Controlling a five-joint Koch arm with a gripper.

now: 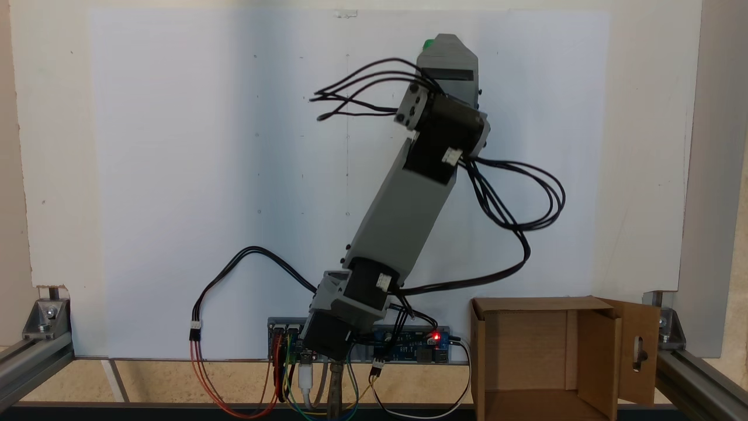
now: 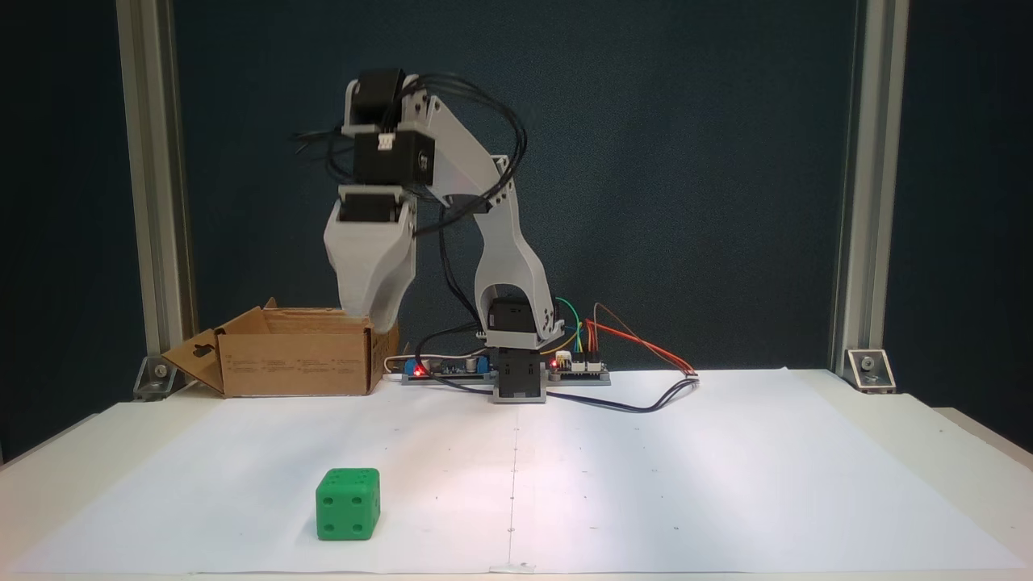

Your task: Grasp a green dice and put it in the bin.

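Note:
The green dice rests on the white paper near the front left, with a four-pip face toward the camera in a fixed view. From above, just a sliver of the green dice peeks out beside the gripper's tip. My gripper hangs pointing down, well above the paper and higher than the dice. Its jaws lie one behind the other, so their gap is hidden, as it is for the gripper from above. The bin, an open brown cardboard box, stands beside the arm's base; the bin holds nothing that I can see.
A white paper sheet covers the table. Circuit boards with coloured wires lie by the arm's base. Aluminium frame posts stand at both back corners. Loose black cables loop off the arm.

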